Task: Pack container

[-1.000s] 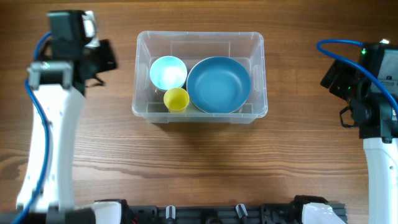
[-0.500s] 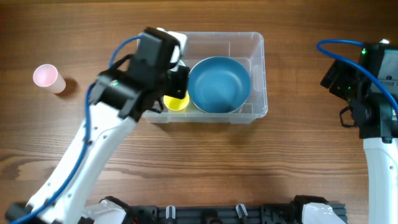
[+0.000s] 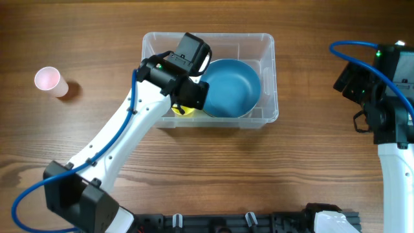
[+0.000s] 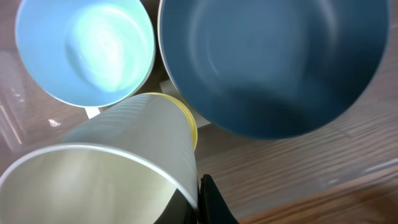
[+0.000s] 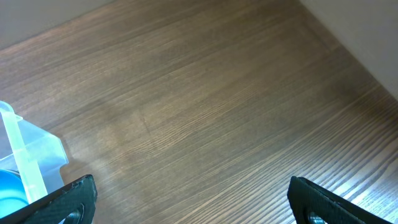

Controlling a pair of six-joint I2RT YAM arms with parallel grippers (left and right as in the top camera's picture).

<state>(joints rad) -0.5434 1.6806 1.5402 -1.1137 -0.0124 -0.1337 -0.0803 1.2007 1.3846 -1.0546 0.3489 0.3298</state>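
The clear container (image 3: 266, 58) stands mid-table; its corner (image 5: 28, 152) also shows in the right wrist view. Inside are a dark blue bowl (image 3: 233, 87) (image 4: 273, 62), a light blue bowl (image 4: 84, 50) and a yellow cup (image 3: 183, 110) (image 4: 188, 119). My left gripper (image 3: 192, 96) (image 4: 200, 196) hangs over the container's left half, shut on the rim of a pale ribbed cup (image 4: 118, 162). That cup's base points at the yellow cup; whether they touch I cannot tell. My right gripper (image 5: 193, 199) stands open over bare wood, far right.
A pink cup (image 3: 50, 81) stands alone on the wooden table at the far left. The left arm (image 3: 123, 142) slants from the front edge up to the container. The right arm (image 3: 381, 110) stays by the right edge.
The left arm swung from the table's far left to over the container and has shifted further right, now hiding the light blue bowl from above. The pink cup came into view. The right arm is still.
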